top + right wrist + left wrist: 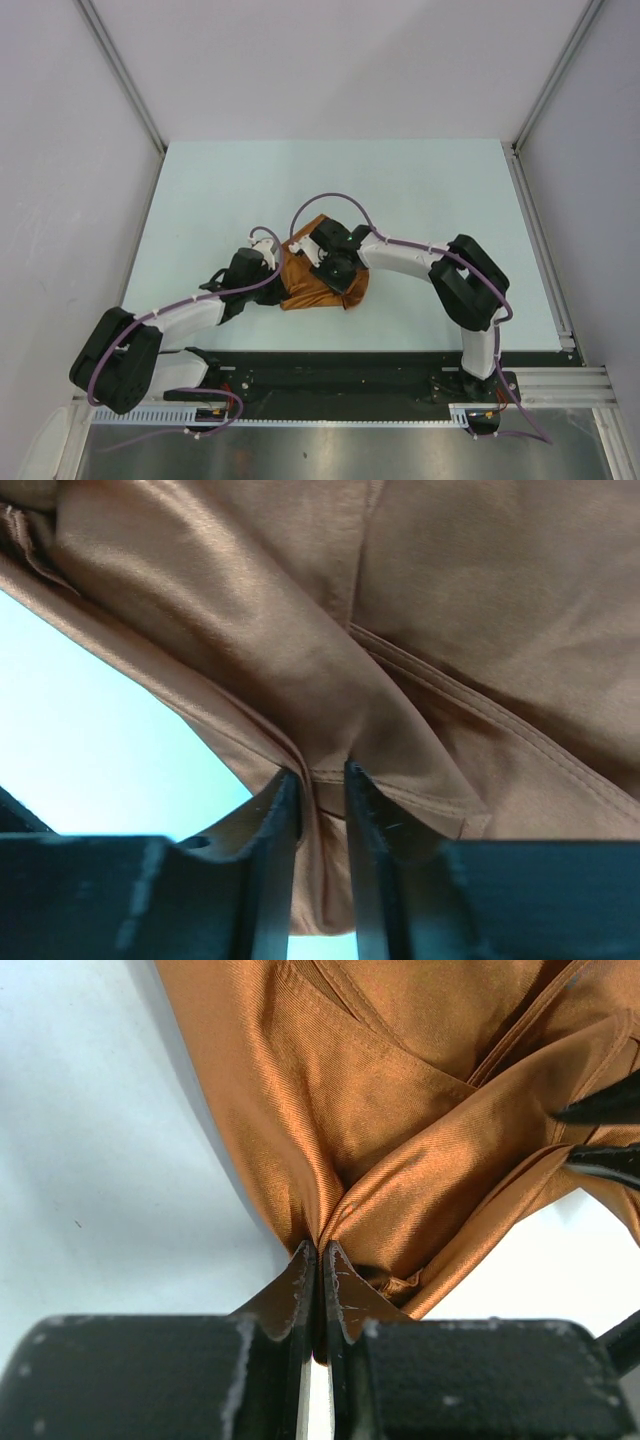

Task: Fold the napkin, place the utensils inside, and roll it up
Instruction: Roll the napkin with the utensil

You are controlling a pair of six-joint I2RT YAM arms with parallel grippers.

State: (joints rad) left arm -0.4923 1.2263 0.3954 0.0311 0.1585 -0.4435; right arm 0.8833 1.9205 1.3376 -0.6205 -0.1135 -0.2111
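The rust-orange napkin (312, 290) lies bunched in a small crumpled heap near the middle of the table, between both arms. In the left wrist view my left gripper (320, 1246) is shut on a gathered fold of the napkin (400, 1110), its tips pressed together on the cloth. My right gripper (322, 771) stands slightly parted, with a fold of the napkin (450, 630) lying loosely in the gap. From above, the left gripper (281, 274) meets the heap's left side and the right gripper (343, 283) sits over its right side. The utensils are hidden.
The pale green table (420, 190) is walled by white panels on three sides. An aluminium rail (541, 250) runs along its right edge. A black base plate (330, 370) holding both arm bases lines the near edge.
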